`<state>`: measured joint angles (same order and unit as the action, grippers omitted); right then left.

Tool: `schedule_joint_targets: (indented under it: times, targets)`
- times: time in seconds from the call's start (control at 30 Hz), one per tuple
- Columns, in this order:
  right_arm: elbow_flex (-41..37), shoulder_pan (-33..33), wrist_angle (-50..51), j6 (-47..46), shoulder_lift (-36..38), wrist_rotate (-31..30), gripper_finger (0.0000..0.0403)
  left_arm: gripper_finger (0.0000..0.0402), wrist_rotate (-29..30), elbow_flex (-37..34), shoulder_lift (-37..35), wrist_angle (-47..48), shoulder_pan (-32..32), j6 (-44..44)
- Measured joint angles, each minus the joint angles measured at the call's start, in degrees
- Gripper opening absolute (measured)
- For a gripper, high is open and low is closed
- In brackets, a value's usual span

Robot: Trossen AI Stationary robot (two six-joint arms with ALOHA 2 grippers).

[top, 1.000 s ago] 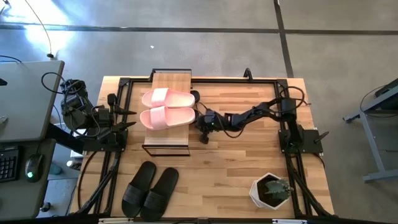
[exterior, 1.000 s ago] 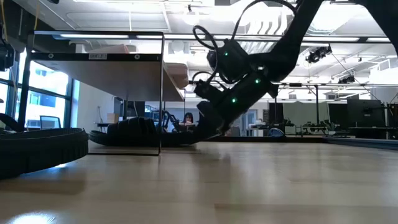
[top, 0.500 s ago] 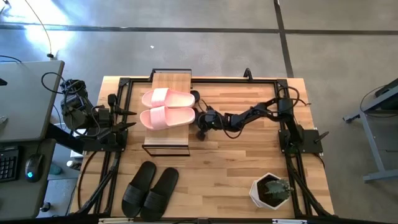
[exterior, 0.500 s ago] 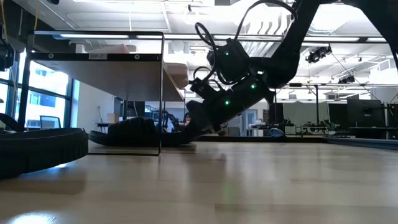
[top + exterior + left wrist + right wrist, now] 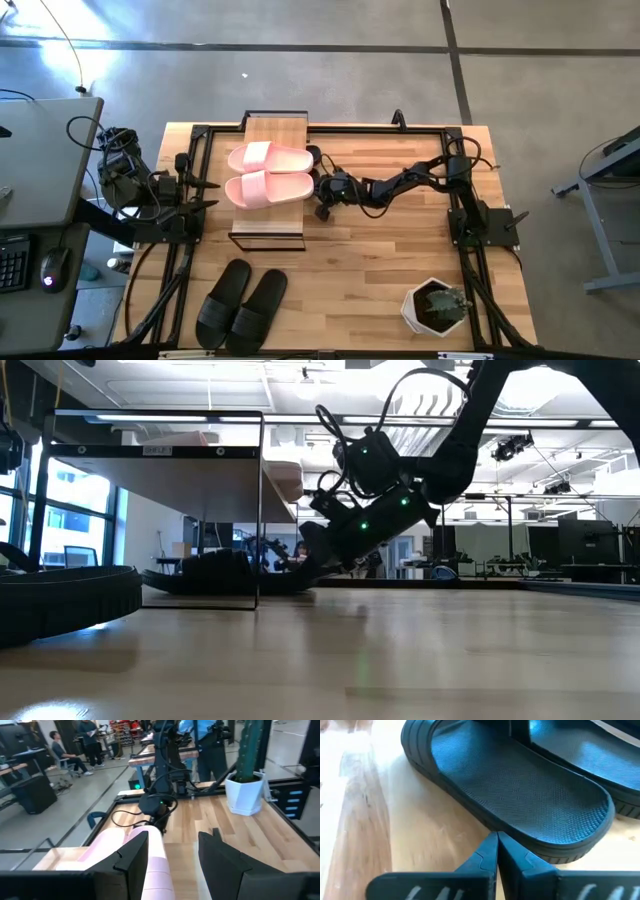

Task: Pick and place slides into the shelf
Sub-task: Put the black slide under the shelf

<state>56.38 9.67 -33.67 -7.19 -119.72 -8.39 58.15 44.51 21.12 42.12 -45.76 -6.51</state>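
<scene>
High view: pink slides (image 5: 268, 174) lie on the shelf (image 5: 273, 130), upper centre; a black pair (image 5: 240, 304) lower left. The right gripper (image 5: 321, 196) sits beside the shelf.

Right wrist view: closed fingers (image 5: 492, 851) touch a black slide (image 5: 520, 790).

Left wrist view: left gripper (image 5: 172, 852) open, empty.

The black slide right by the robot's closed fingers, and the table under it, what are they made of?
The black slide looks like soft foam or rubber: matte, with a fine woven-looking texture on the footbed and ridges along its edge. I can't tell which for sure. The table looks like pale wood, with grain lines and plank seams and a slight sheen.
</scene>
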Motion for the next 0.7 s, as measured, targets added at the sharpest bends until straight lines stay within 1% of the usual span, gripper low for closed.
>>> schedule_joint_targets:
  times: [0.13,0.27,0.37,0.5,0.57,0.63,0.7]
  targets:
    - [0.00,-0.05,-0.02,0.43,0.00,0.66,0.0000,0.0156,-2.97,0.00,0.60,-0.78,0.00,-0.25]
    - [0.00,-0.05,-0.04,1.15,0.00,1.23,0.0000,0.0156,-4.43,0.00,3.83,0.02,0.00,-0.56]
    - [0.00,-0.02,-0.04,1.19,0.00,1.79,0.0000,0.0148,-4.65,0.00,6.94,4.92,0.00,-3.13]
    - [0.00,0.06,-0.04,1.19,0.00,2.82,0.0000,0.0125,-3.59,0.21,9.70,15.40,0.00,-12.07]
    - [0.00,0.06,-0.03,1.19,0.00,2.83,0.0000,0.0112,-3.70,1.83,11.10,16.59,0.00,-13.73]
    - [0.02,0.06,0.05,1.19,0.00,2.82,0.0000,0.0098,-4.72,3.15,12.14,20.38,0.00,-15.81]
    - [0.02,0.06,0.14,1.19,0.00,2.83,0.0000,0.0083,-5.09,4.90,13.18,23.14,0.00,-19.73]
